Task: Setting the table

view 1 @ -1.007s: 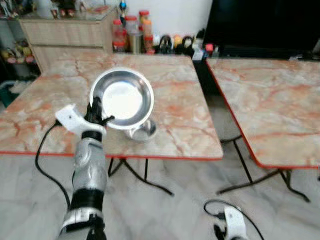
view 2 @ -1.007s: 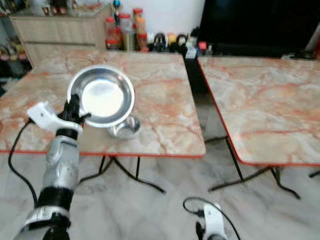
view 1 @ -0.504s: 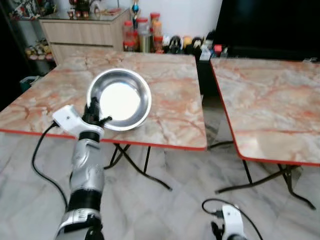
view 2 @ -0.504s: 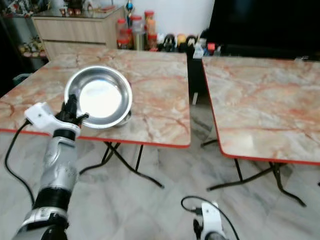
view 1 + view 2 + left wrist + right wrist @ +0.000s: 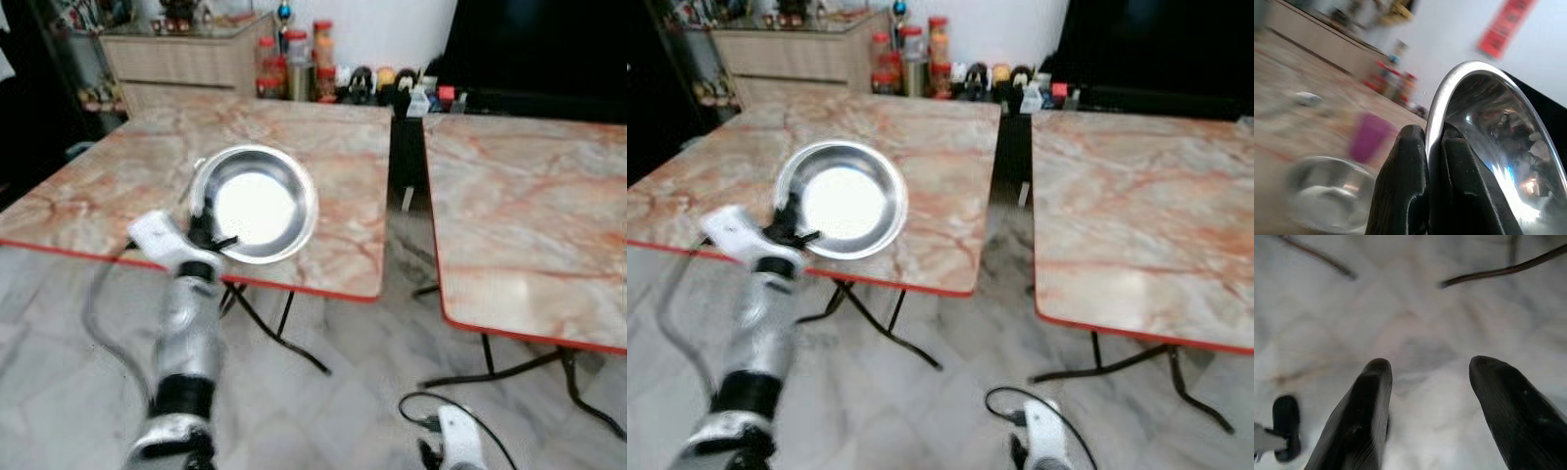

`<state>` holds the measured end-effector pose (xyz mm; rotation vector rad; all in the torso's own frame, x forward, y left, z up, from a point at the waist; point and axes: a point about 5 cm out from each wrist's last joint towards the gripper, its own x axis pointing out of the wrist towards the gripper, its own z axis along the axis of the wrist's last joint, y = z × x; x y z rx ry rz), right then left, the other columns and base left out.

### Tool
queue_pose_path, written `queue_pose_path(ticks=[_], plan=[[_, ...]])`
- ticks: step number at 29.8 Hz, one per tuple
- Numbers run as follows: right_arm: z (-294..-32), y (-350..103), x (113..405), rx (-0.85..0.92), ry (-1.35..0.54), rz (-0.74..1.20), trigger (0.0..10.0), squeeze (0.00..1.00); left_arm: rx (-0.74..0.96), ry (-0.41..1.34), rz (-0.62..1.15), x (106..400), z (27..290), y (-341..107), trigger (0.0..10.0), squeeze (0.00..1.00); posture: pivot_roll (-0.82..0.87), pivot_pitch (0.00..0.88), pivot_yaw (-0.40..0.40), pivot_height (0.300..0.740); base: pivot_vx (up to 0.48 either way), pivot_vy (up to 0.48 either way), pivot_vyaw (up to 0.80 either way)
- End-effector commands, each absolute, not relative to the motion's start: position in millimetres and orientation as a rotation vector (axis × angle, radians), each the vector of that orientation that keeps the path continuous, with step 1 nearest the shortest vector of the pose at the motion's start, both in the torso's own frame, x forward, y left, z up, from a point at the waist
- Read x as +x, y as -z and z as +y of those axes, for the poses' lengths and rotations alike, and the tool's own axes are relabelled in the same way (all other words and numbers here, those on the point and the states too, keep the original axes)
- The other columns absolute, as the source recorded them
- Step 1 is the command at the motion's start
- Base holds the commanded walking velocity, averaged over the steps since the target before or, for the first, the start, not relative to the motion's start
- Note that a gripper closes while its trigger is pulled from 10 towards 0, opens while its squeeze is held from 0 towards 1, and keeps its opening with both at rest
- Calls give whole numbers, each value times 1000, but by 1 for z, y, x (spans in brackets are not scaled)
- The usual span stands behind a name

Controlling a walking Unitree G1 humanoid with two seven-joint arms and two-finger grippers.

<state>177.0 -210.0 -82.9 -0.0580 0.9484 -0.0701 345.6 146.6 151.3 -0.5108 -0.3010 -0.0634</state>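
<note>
We see the left arm [image 5: 186,343] smeared by motion below the steel plate [image 5: 257,204], its lower end cut by the picture's edge. The plate hides part of the counter [image 5: 118,186] under it. Behind the plate, the jars and bottles [image 5: 323,73] at the counter's far edge are too small to name. In the left wrist view, past the plate [image 5: 1488,127], a purple thing [image 5: 1369,139] and a round metal dish [image 5: 1327,200] blur beyond telling, and the left tool [image 5: 1434,161] runs off the frame

your left arm [image 5: 186,333] is silver with a black band, a white wrist block and a dark cable; both grippers [image 5: 1430,416] have thick black fingers.
</note>
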Motion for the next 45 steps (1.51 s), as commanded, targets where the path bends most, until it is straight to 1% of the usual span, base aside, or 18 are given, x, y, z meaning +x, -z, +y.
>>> queue_pose_path(ticks=[1, 9, 11, 29, 40, 45], plan=[[-202, 80, 185, -40, 67, 924, 10000, 0, -480, 45, -322, 345, 159, -155, 10000, 0, 25, 0, -39, 740, 244, -262, 0], [-203, 80, 185, -31, 85, 928, 10000, 0, -474, 41, -327, 344, 160, -155, 10000, 0, 27, 0, -41, 740, 244, -262, 0], [-203, 80, 186, -33, 81, 928, 10000, 0, -469, 45, -331, 344, 159, -156, 10000, 0, 23, 0, -39, 740, 247, -262, -681], [-201, 81, 184, -19, 79, 935, 10000, 0, -463, 67, -340, 345, 155, -161, 10000, 0, 19, 0, -35, 740, 245, -267, 0], [-198, 82, 185, -20, 62, 941, 10000, 0, -460, 64, -333, 345, 156, -160, 10000, 0, 22, 0, -37, 740, 245, -279, -667], [-197, 81, 185, -16, 50, 933, 10000, 0, -460, 61, -339, 346, 157, -162, 10000, 0, 21, 0, -35, 740, 246, -281, -98]])
